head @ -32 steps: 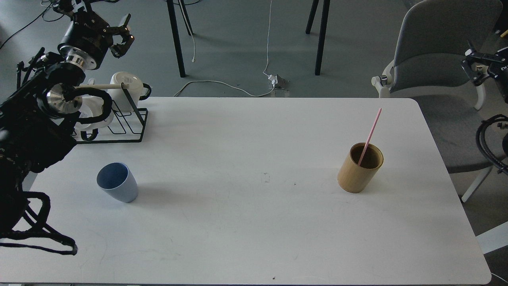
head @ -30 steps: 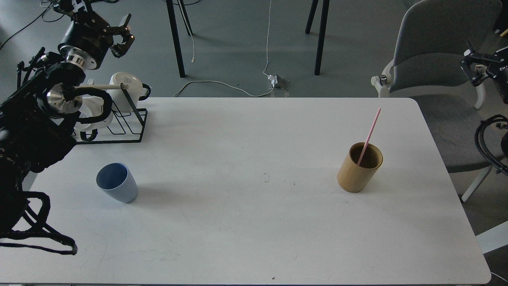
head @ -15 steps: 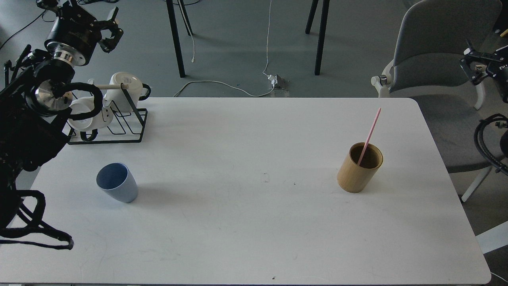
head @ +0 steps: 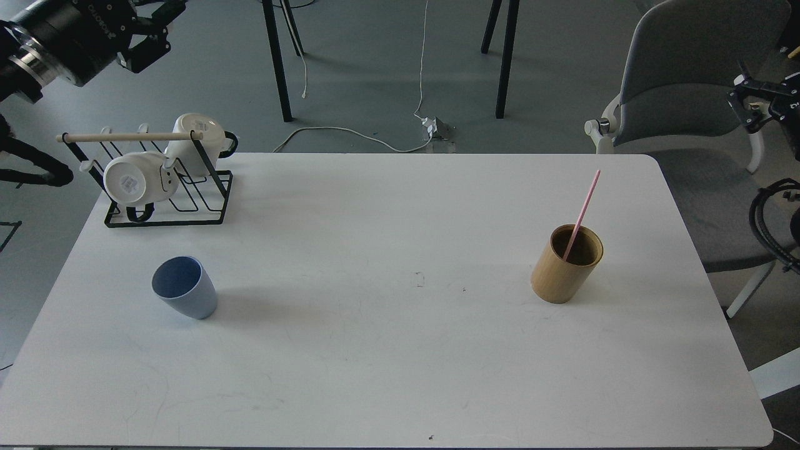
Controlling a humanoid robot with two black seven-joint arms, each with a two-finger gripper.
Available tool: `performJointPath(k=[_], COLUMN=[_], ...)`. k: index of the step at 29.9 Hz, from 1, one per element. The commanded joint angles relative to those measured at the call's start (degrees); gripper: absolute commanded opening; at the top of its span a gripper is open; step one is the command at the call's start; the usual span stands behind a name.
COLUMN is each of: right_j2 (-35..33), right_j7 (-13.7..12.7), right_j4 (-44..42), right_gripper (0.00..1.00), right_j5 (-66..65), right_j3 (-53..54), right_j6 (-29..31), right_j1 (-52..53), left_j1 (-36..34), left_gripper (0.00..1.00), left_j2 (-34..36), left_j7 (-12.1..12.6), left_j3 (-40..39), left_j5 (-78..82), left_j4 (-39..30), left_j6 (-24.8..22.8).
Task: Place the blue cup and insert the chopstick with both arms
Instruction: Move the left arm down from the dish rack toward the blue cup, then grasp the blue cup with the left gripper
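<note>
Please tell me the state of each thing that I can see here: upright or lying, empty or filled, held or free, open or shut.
blue cup: upright on the table, looks empty, free.
bamboo holder: upright, one pink chopstick leaning inside.
white mugs: on their sides in the black rack.
left gripper: raised off the table, holds nothing, fingers apart.
right gripper: off the table's right side, open or shut unclear.

We see grey floor [head: 375, 75], white cable [head: 350, 132] trailing across it, black table legs [head: 278, 62] behind, grey chair [head: 681, 100] at right — flat, even light.
</note>
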Motion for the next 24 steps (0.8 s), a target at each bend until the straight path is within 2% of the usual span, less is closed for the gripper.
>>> performJointPath(k=[1,4,7,11,18,22,24], right_j2=[-0.3,-0.5,-0.6,-0.6,-0.6,-0.6,-0.6], right_j7=[0.0,0.0,0.0,0.0,0.0,0.0,0.0], right_j4=[0.0,0.0,0.0,0.0,-0.1,-0.1,-0.1], right_gripper=[0.99,0.99,0.99,0.99,0.99,0.99,0.99], right_j5=[0.0,0.0,0.0,0.0,0.0,0.0,0.0], right_j3=[0.0,0.0,0.1,0.4,0.4,0.4,0.4], right_j6=[0.0,0.0,0.0,0.0,0.0,0.0,0.0], right_j1=[0.0,0.1,0.1,0.1,0.0,-0.1,0.0], left_j1=[2.7,5.6,9.8,14.6,18.6,19.7,19.5], left_gripper=[0.98,0.98,0.98,0.98,0.96,0.92,0.86], left_j2=[4.9,8.3,13.2,17.1,17.6,15.4,13.7], left_j7=[0.1,0.2,0.2,0.1,-0.4,-0.5,-1.7], left_j3=[-0.1,0.5,1.6,4.3,8.5,12.4,13.6], left_j5=[17.3,30.2,40.8,46.8,59.1,61.7,62.7], left_j4=[-5.1,-10.4,-18.6,-25.0,-23.7,-17.1,-15.4], left_j6=[0.0,0.0,0.0,4.6,12.7,16.4,17.7])
